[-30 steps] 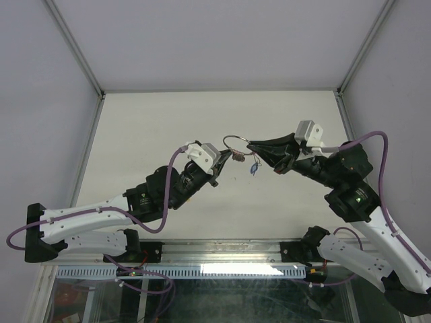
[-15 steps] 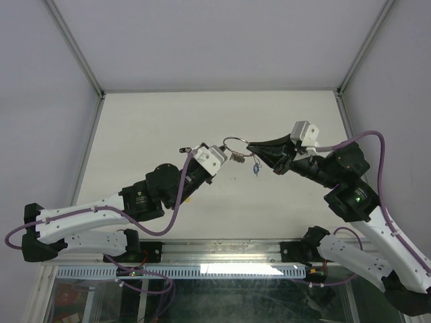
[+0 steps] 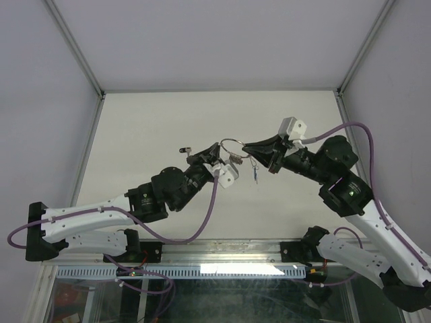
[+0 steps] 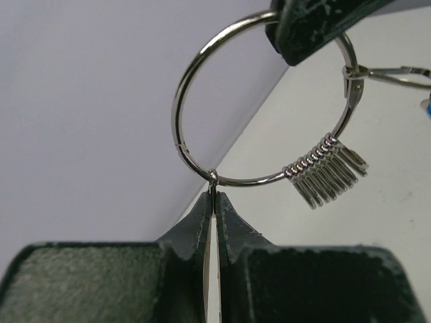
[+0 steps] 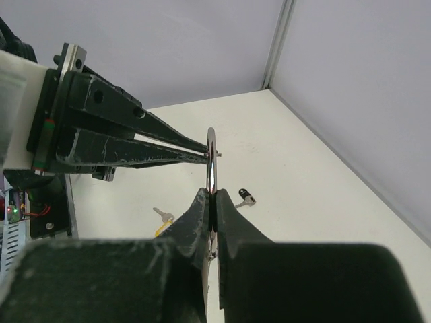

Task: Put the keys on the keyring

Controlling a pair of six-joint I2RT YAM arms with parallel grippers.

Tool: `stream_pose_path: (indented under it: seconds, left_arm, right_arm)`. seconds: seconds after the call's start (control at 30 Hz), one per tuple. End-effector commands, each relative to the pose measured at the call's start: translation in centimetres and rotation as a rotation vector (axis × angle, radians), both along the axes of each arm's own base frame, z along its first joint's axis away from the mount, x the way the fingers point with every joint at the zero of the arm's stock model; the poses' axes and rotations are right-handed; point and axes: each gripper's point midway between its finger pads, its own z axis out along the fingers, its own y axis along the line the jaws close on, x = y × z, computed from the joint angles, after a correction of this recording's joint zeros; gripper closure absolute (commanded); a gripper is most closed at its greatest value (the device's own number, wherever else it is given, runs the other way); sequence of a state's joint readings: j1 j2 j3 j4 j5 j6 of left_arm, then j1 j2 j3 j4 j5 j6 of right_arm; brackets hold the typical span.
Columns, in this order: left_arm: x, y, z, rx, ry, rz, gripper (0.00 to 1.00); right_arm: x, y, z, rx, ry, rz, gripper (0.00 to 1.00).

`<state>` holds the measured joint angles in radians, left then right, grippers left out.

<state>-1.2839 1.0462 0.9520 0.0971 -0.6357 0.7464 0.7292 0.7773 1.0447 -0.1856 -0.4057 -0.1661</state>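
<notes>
The keyring [image 4: 176, 114] is a thin silver wire ring held in the air between both grippers. It also shows in the top view [image 3: 229, 140] and edge-on in the right wrist view [image 5: 211, 158]. A fan of small silver wire pins hangs on it. My left gripper [image 4: 214, 194] is shut on a small pin that hangs from the ring's lower edge. My right gripper [image 5: 213, 195] is shut on the opposite side. A blue piece [image 3: 254, 173] hangs from a small loop [image 4: 394, 74] on the ring. A key with a yellow tag [image 5: 160, 219] lies on the table.
A small key with a dark head [image 5: 245, 198] lies on the white table, and it also shows in the top view [image 3: 183, 149]. Pale walls and metal corner posts [image 3: 77, 50] close in the table at the back and sides.
My left wrist has turned partly, its camera now at its right side, and its fingers have come up and closed on a small pin at the ring's left side. My right gripper has shifted slightly left with the ring.
</notes>
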Motion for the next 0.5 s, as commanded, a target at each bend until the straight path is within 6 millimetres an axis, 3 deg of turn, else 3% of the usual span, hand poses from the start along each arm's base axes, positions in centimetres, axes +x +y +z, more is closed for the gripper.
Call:
stream_pose_path:
  seconds: [0.0,0.17,0.47]
  left_arm:
    - [0.0,1.0,1.0,0.100,-0.143,0.014,1.00]
    - [-0.7,1.6,0.6,0.265,-0.295,-0.022,1.00]
    - [-0.6,3.5,2.4,0.432,-0.535,0.062,1.00]
  right_arm:
    - [-0.5,0.0,2.2,0.032,-0.025,0.015,1.00]
    - [-1.0,0.7,1.8,0.020,0.007,0.066,1.00]
    - [-2.1,2.3,0.8,-0.004,0.099,0.180,1.00]
